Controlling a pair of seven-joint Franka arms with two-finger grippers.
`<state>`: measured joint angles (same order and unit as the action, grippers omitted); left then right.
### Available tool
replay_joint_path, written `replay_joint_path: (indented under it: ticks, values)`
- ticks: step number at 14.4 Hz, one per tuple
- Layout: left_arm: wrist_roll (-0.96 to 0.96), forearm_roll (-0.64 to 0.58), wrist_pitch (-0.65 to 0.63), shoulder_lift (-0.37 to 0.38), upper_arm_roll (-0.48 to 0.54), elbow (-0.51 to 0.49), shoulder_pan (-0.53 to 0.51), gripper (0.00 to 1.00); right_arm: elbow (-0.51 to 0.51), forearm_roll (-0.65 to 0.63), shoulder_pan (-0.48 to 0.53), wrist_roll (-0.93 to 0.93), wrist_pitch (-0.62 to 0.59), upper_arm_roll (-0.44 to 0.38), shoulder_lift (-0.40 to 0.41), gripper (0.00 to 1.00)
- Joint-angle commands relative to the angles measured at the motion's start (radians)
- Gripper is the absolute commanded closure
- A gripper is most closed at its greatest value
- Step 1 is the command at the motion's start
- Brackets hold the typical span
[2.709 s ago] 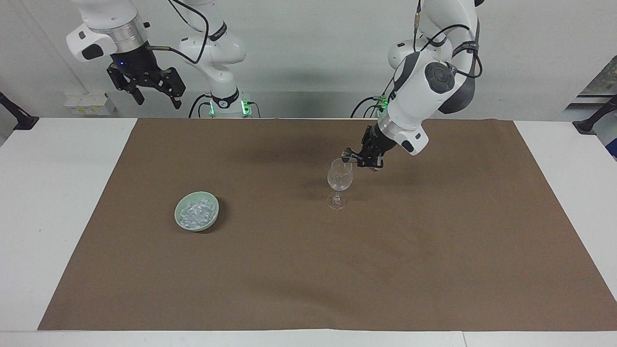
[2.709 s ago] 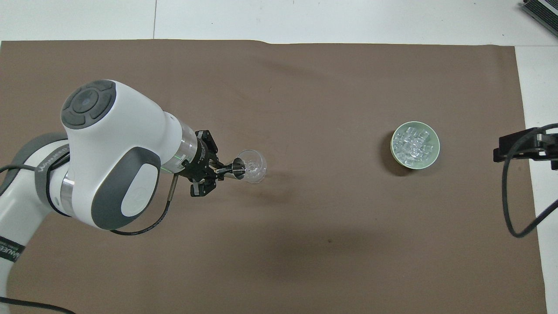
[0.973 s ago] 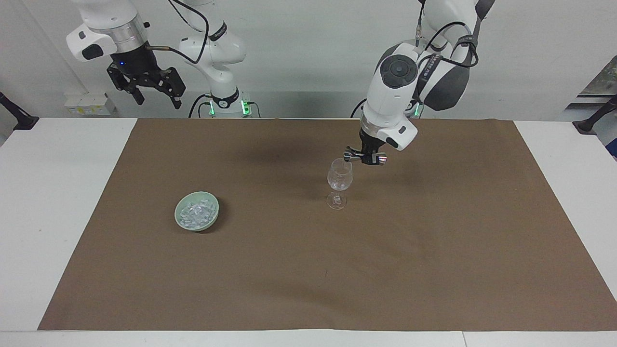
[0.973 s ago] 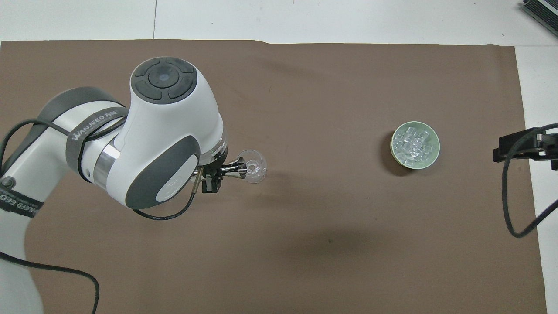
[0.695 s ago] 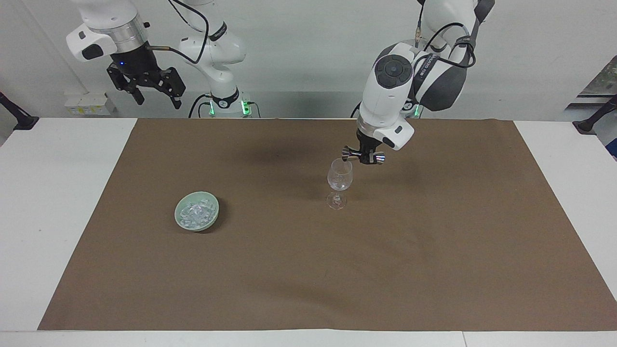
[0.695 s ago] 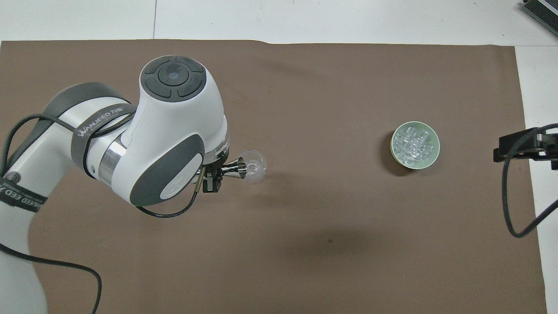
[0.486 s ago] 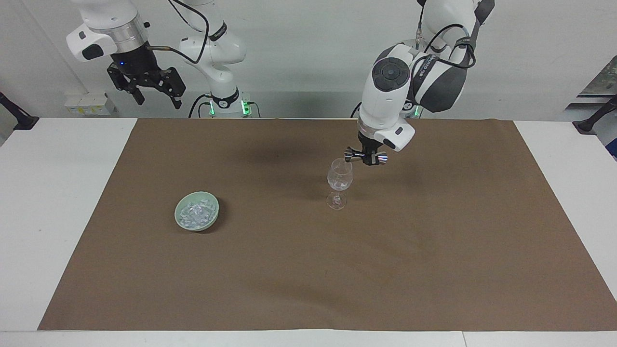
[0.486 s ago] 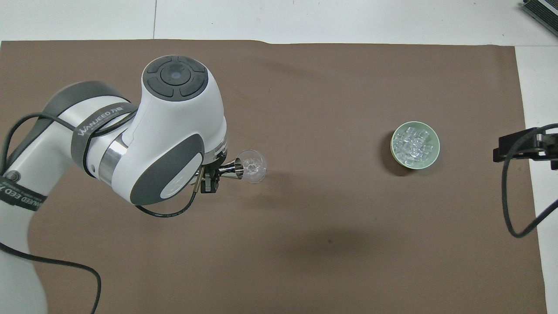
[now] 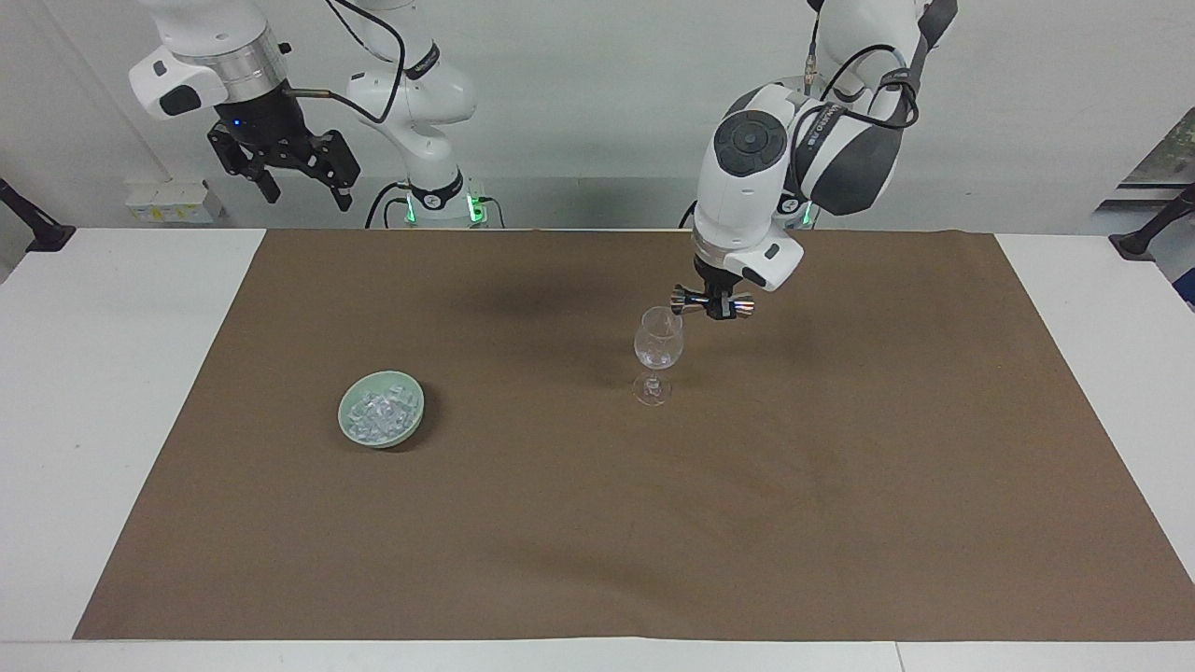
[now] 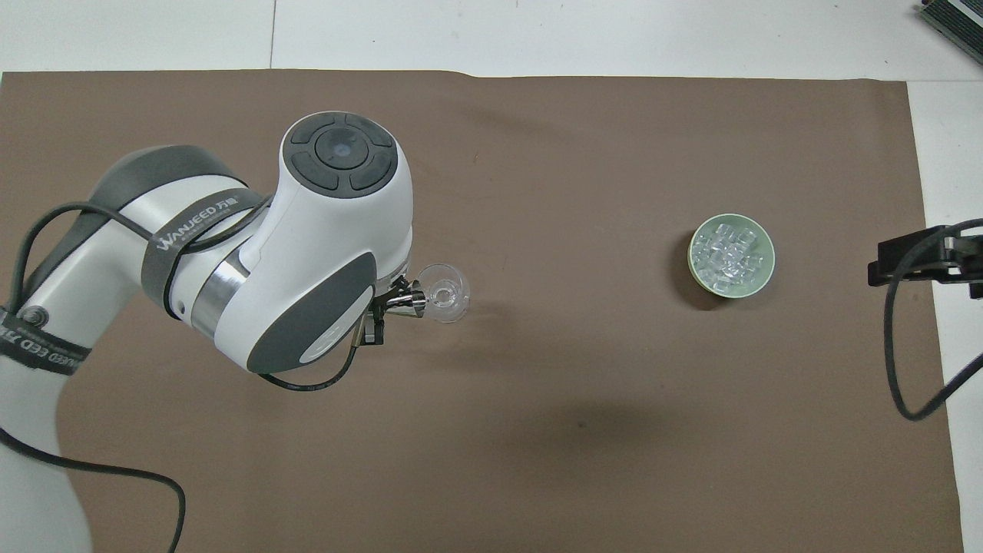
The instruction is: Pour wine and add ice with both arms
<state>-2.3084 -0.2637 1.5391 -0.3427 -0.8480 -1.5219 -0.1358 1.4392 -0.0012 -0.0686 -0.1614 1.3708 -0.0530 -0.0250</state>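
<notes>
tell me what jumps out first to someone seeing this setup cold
The left claw hangs just above the rim of a clear wine glass at mid-mat, shut on a small metal jigger held sideways. A pale green bowl heaped with ice sits toward the right arm's end, while the right claw waits open, raised near its base.

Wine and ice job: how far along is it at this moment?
In hand: the left gripper is shut on a metal jigger, held sideways over the rim of the glass. Whether any wine is in the glass cannot be told. Left: all the ice lies in the bowl, untouched. The right gripper waits open, up near its base.
</notes>
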Motion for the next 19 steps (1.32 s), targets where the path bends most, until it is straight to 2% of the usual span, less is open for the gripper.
replay_joint_path:
  ticks: [1, 8, 19]
  values:
    - [-0.045, -0.043, -0.037, -0.022, -0.002, 0.054, 0.027, 1.0, 0.018, 0.032, 0.016, 0.036, 0.002, 0.005, -0.016, 0.0]
    - [-0.094, -0.12, -0.083, -0.068, -0.006, 0.106, 0.081, 1.0, 0.018, 0.032, 0.016, 0.036, 0.002, 0.007, -0.016, 0.0]
    - [-0.105, -0.181, -0.112, -0.073, -0.011, 0.108, 0.122, 1.0, 0.02, 0.061, 0.016, 0.036, 0.014, 0.005, -0.015, 0.0]
